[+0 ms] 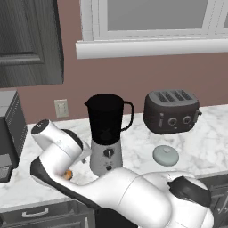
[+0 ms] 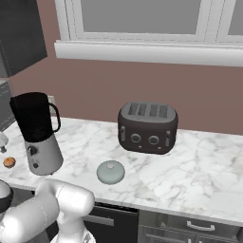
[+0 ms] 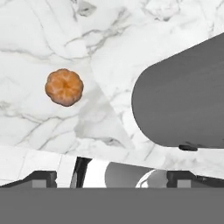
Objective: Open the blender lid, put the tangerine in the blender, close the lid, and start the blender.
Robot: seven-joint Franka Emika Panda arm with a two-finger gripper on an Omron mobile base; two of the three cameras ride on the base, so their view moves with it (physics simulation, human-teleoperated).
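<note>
**Lid off, fruit next**

Pincer [image 3: 111,177] tips stand wide at the hand view's bottom edge, holding nothing. Tangerine [image 3: 64,86] lies upper left on the marble counter [image 3: 35,39], beside the blender [image 1: 106,133]. Blender lid [image 1: 165,155] rests apart. Centre over the fruit, then descend straight.

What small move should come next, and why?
Probably shift the gripper sideways to centre over the tangerine, then lower. It is open and empty, the blender lid already lies on the counter, and the blender jar stands uncovered.
</note>
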